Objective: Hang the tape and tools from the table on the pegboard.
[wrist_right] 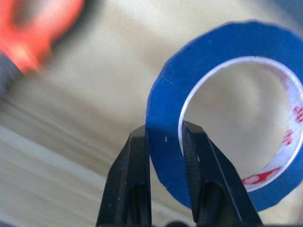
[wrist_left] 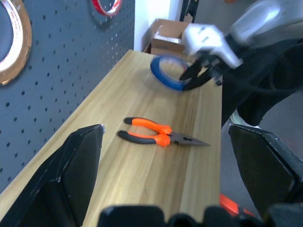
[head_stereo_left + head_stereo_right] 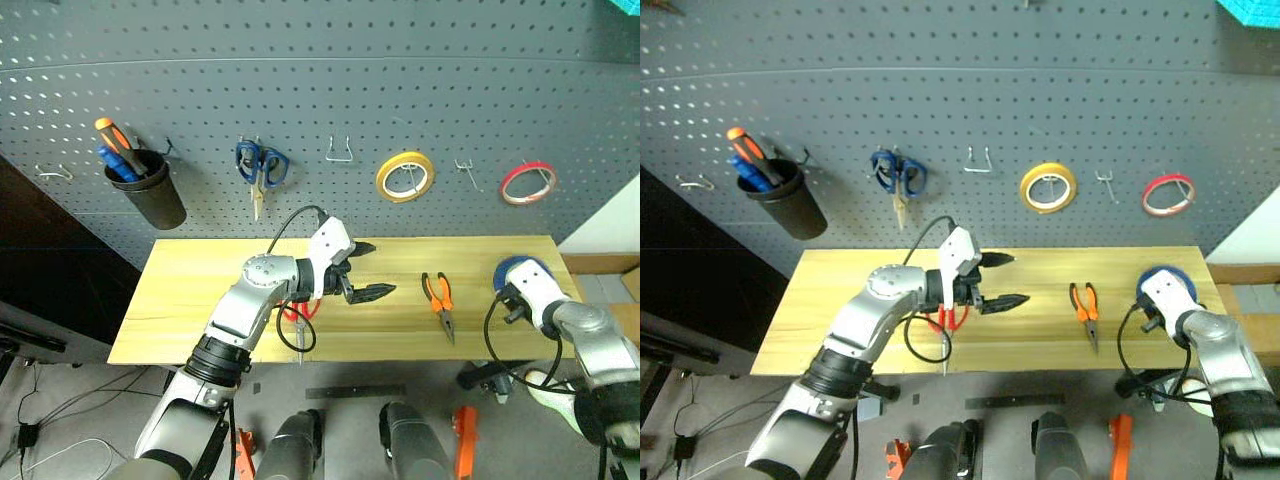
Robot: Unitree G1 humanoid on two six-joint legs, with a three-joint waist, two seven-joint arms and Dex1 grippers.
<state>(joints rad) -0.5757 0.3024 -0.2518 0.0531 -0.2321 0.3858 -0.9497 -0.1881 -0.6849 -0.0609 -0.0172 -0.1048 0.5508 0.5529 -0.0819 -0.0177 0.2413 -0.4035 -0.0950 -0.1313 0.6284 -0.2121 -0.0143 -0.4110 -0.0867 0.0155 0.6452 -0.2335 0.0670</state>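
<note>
The blue tape ring [image 1: 222,109] is pinched by its band between the right gripper's [image 1: 164,142] fingers, above the table's [image 3: 200,290] right end. Left gripper [image 3: 366,270] is held wide open left of the pliers [image 3: 440,303].

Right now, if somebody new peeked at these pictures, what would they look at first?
Probably the right tool, pinching the wall of the thin blue ring of tape at the right end of the light wooden table. Next, the left tool wide open over the table's middle, with the orange-and-black pliers lying flat between the two. Behind hang a yellow tape ring and a red tape ring on the dark grey pegboard.
</note>
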